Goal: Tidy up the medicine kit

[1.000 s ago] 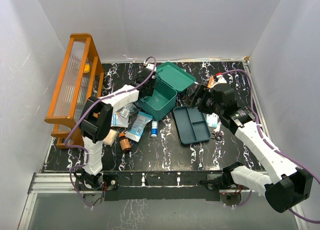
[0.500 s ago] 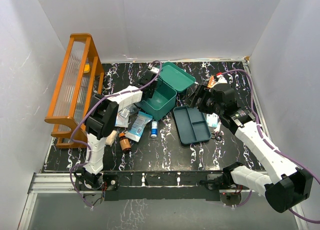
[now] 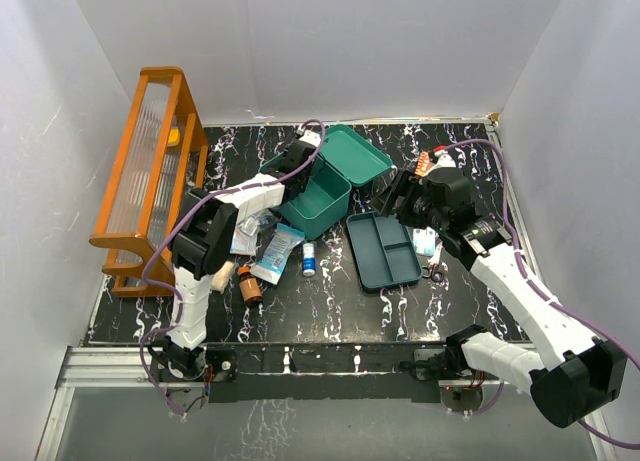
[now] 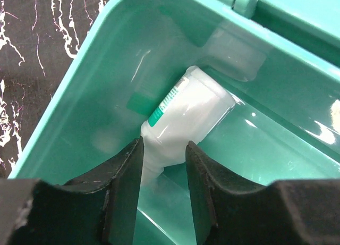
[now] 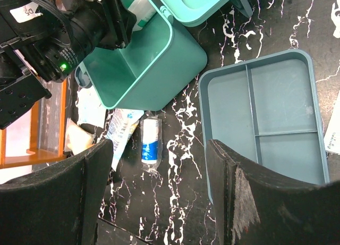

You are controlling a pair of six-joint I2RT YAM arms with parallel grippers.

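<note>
The medicine kit's teal box [image 3: 322, 209] stands open at the table's middle back, its lid [image 3: 352, 153] tipped back. Its three-compartment tray [image 3: 382, 251] lies empty on the table to the right, also in the right wrist view [image 5: 265, 109]. My left gripper [image 3: 298, 161] reaches into the box [image 4: 79, 85]. In the left wrist view, my left gripper [image 4: 163, 146] is partly open around the neck end of a white bottle [image 4: 188, 109] with a green label, low inside the box. My right gripper [image 3: 398, 196] is open and empty, and hovers above the tray's left edge [image 5: 159, 144].
An orange wooden rack [image 3: 150, 171] stands at the left edge. Loose on the table left of the tray are a small blue-and-white bottle [image 3: 308, 259], a flat packet [image 3: 277, 251] and a brown bottle [image 3: 249, 284]. More small items [image 3: 426, 243] lie right of the tray.
My left gripper has moved only a little. The right arm has stayed in place.
</note>
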